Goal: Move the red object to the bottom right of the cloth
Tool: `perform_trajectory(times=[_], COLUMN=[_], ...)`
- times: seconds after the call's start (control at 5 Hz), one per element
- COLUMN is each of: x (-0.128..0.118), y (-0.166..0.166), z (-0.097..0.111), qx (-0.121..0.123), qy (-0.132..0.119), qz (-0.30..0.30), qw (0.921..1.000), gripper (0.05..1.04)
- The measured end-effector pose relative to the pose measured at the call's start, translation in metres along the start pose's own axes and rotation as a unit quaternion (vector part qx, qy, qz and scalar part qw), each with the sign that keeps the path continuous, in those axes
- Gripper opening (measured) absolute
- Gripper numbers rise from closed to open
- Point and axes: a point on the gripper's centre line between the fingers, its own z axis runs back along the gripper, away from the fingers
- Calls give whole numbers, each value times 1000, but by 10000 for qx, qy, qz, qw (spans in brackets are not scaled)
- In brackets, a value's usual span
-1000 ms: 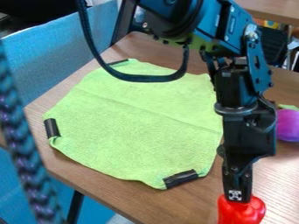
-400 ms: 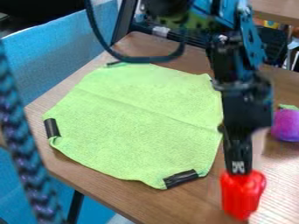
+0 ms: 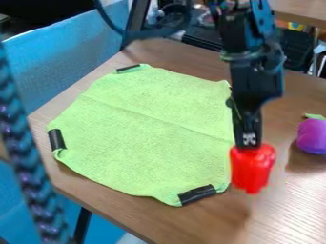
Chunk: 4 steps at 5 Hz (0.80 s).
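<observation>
The red object (image 3: 252, 169), shaped like a bell pepper, hangs at the lower end of the black gripper (image 3: 249, 146), which is shut on its top. Both are in the camera view's right half, just beyond the right edge of the green cloth (image 3: 146, 128). The red object appears held above the wooden table, right of the cloth's lower right corner. The cloth lies spread out, with black tape on several of its corners.
A purple toy (image 3: 312, 136) with a green top sits on the wooden table (image 3: 293, 190) at the right edge. Black tape (image 3: 197, 194) holds the cloth's lower corner. A blurred braided cable (image 3: 25, 171) crosses the left foreground.
The gripper has moved up in the view and slightly left, carrying the red object with it. The cloth and the purple toy have stayed where they were.
</observation>
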Motion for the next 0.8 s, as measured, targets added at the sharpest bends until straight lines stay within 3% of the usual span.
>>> perform_trajectory(times=[0.2, 0.4, 0.6, 0.8], x=[-7, -13, -15, -32], y=[22, 33, 29, 25], z=[9, 22, 37, 26], qx=[692, 1183, 1338, 1210], qy=[286, 520, 428, 600], qz=[52, 11, -129, -151], qw=[9972, 9916, 9900, 9907], gripper=[90, 90, 90, 90])
